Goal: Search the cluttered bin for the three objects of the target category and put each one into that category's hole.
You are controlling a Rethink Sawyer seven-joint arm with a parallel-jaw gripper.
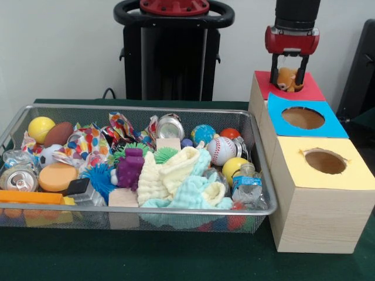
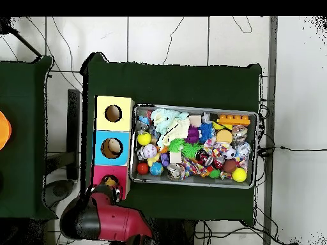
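Note:
My gripper [image 1: 288, 79] hangs over the hole of the red-topped box [image 1: 310, 91], the farthest of three wooden boxes. Its two black fingers [image 1: 273, 71] are open around a small orange plush toy [image 1: 286, 79], which sits right at the mouth of the hole. In the overhead view the gripper [image 2: 110, 186] and the toy [image 2: 109, 182] show above the red box [image 2: 102, 171]. The wire bin [image 1: 135, 108] to the left holds a heap of mixed objects.
A blue-topped box [image 1: 337, 126] and a yellow-topped box [image 1: 357, 170] stand in line with the red one, each with a round hole. The bin holds a baseball [image 1: 221, 150], a yellow ball [image 1: 41, 129], a purple toy [image 1: 130, 168], folded cloths [image 1: 181, 178] and a can [image 1: 19, 177].

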